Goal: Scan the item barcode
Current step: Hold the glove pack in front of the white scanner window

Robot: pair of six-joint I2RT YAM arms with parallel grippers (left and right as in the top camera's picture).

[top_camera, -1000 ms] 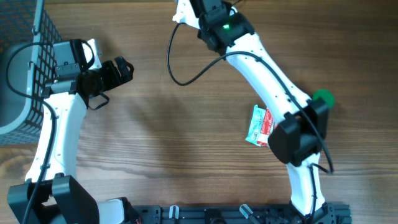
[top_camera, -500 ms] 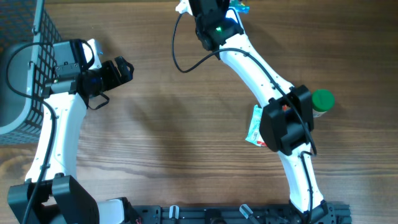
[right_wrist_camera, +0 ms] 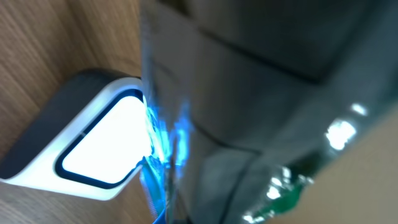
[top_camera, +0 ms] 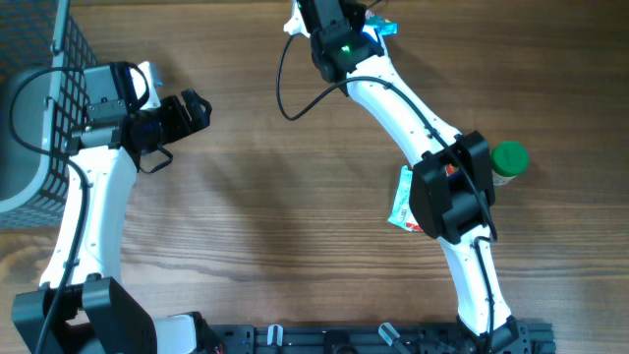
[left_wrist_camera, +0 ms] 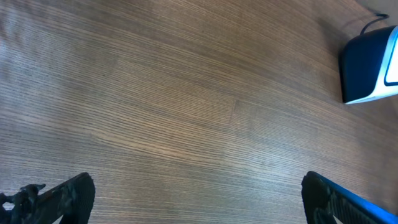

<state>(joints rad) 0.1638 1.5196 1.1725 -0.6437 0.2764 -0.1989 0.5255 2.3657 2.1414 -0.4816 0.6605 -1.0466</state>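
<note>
One thin packet (top_camera: 381, 27) pinched in right gripper (top_camera: 356, 22) at scanner (right_wrist_camera: 93, 149); looks light, limp, slippery, so best gripped by an edge. Left gripper (top_camera: 195, 108) spread wide, empty.

The left arm (top_camera: 93, 211) stands bent at the left, the left gripper (top_camera: 197, 113) spread wide and pointing right. The right arm (top_camera: 403, 98) stretches far forward and leftward, the right gripper (top_camera: 356, 18) clamped tight at the overhead view's top edge.
</note>
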